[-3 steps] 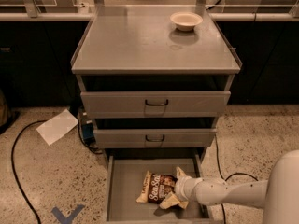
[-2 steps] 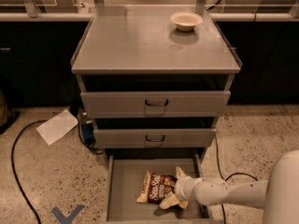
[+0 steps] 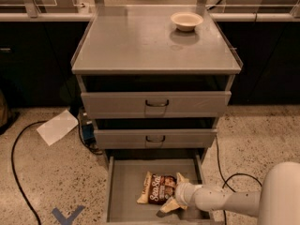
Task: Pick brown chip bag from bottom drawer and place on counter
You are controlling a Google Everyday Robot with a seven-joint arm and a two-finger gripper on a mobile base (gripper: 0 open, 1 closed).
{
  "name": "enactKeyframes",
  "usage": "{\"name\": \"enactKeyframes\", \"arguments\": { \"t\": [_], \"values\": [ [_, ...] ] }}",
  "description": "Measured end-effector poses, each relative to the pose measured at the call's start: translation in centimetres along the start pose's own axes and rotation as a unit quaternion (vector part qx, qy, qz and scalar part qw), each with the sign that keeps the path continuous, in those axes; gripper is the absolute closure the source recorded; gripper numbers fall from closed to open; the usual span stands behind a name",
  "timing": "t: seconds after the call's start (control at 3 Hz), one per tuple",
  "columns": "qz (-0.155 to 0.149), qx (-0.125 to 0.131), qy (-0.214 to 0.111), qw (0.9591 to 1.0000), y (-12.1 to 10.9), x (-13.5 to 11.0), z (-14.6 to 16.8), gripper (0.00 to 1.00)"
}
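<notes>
Hand is down in the bottom drawer, right up against the right-hand end of the brown chip bag. It's spread, not clamped on the foil. The bag's cream end looks crumpled around it, so there's contact for sure, but there's no grip yet. The bag lies flat on the drawer floor, roughly mid-floor, lettering up.

What I'd do for this step: get a firm pinch on that crinkled end seam, not the puffy middle. I reckon these bags slide and pop out of a shallow bite. Then lift slowly and check the bag comes with me before committing.

The tricky bit is the way out. The middle drawer and top drawer both look pulled out a little above the bottom one, so going straight up near the back seems like a snag risk. I'd draw back toward the drawer's front first, then rise past both fronts.

Up top, the tabletop has a pale bowl near its back right corner. There's bare grey in front and to the left of it, so I'd aim there. I'd also keep the dangling bag well away from the bowl and the side rims.
</notes>
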State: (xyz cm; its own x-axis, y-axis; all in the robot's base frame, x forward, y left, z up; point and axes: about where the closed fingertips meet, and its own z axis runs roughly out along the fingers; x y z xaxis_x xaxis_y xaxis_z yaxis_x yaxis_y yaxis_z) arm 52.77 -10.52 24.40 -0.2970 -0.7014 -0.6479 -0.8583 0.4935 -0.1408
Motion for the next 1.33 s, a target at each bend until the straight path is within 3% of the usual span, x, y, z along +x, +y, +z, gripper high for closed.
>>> {"name": "enactKeyframes", "arguments": {
  "t": [0.33, 0.67, 1.33],
  "values": [
    [0.014, 0.009, 0.023, 0.9996, -0.8, 4.5, 4.3, 0.0],
    [0.036, 0.0, 0.055, 0.9978, -0.6, 8.8, 8.7, 0.0],
    [0.038, 0.007, 0.053, 0.9979, -1.3, 8.9, 9.1, 0.42]
  ]
}}
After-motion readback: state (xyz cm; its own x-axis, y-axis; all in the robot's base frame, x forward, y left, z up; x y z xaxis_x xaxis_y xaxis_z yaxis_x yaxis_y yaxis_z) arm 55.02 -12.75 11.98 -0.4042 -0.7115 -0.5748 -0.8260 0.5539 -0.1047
